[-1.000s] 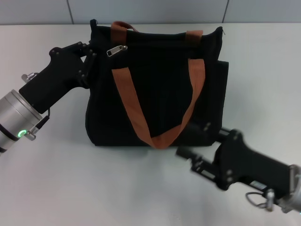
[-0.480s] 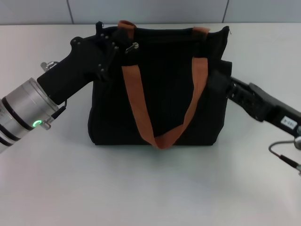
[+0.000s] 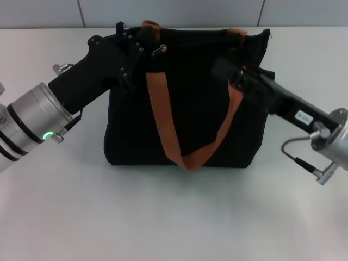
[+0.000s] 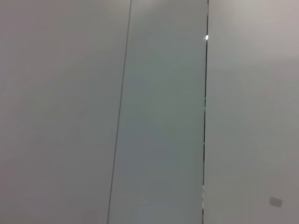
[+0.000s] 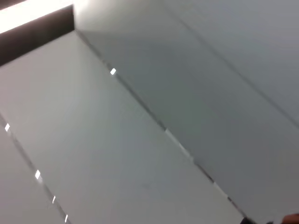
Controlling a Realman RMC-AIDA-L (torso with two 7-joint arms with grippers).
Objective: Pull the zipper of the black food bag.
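Observation:
The black food bag [image 3: 190,114] stands upright on the white table, with one orange-brown handle [image 3: 163,119] hanging down its front. My left gripper [image 3: 148,48] is at the bag's top edge near the left corner. It is shut on the small silver zipper [image 3: 160,49], whose end sticks out past the fingertips. My right gripper [image 3: 224,67] reaches in from the right and moves in front of the bag's upper right part, beside the right handle strap. Both wrist views show mostly pale wall panels, with a bit of the bag in the right one's bottom right corner.
The white table [image 3: 174,217] spreads out in front of the bag and to both sides. A grey panelled wall [image 3: 174,11] runs behind it. A cable loop [image 3: 299,157] hangs under my right wrist.
My left gripper moved right along the bag's top with the zipper. My right arm rose from the table's front to the bag's upper right. The bag shifted slightly right.

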